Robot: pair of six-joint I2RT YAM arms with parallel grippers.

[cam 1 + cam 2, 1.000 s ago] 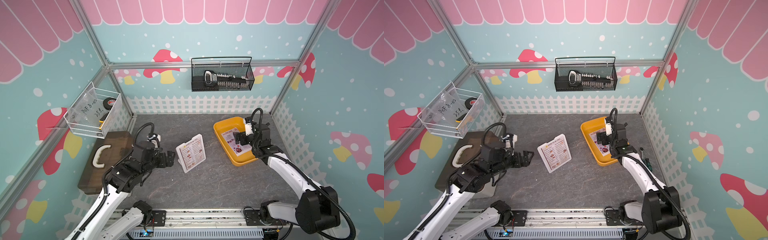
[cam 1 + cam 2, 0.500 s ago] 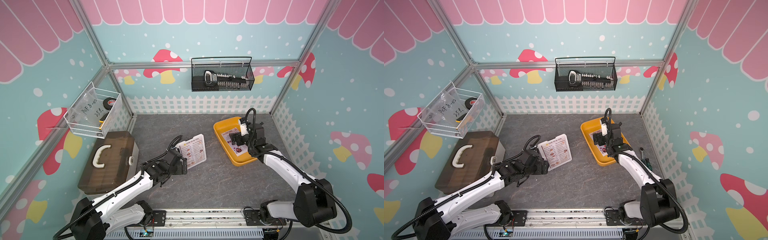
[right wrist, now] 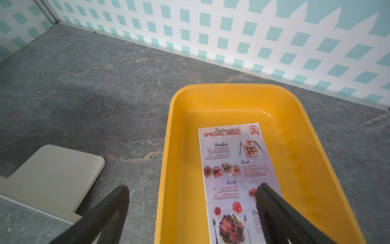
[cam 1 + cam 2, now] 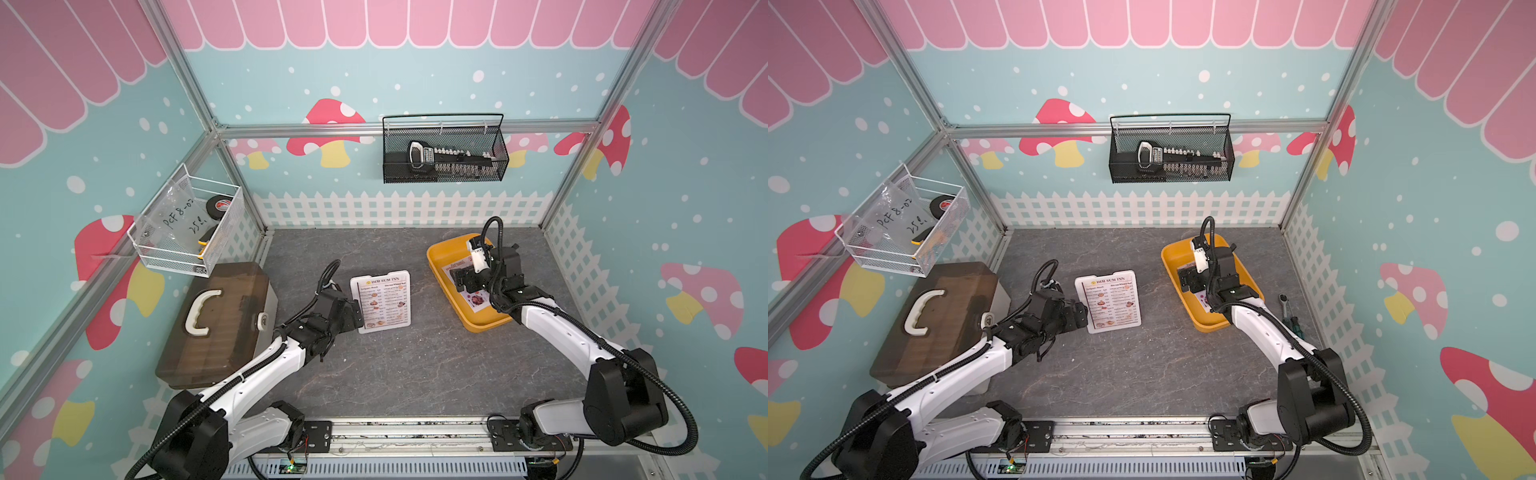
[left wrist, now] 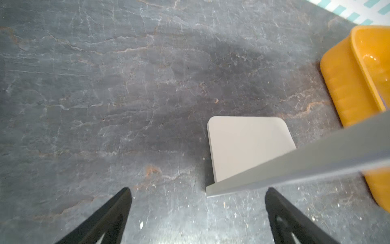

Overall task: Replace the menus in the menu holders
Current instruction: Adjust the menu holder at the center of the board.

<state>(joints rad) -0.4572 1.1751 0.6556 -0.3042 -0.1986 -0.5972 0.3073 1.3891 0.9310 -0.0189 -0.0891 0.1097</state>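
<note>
The DIM SUM INN menu (image 4: 384, 301) sits in the white holder (image 5: 249, 145), standing mid-tabletop (image 4: 415, 365); the SPECIAL MENU sheet (image 3: 232, 169) lies flat in the yellow tray (image 3: 316, 169), well apart. My left fingers (image 5: 111, 213) are spread wide just beside the holder's edge, holding nothing; my right fingers (image 3: 272, 211) hang apart over the tray, one above that sheet.

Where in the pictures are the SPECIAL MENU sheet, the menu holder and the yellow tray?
SPECIAL MENU sheet (image 3: 232, 169): right wrist view, middle of the sheet.
menu holder (image 5: 249, 147): left wrist view, its back foot.
yellow tray (image 3: 232, 86): right wrist view, its rim.
</note>
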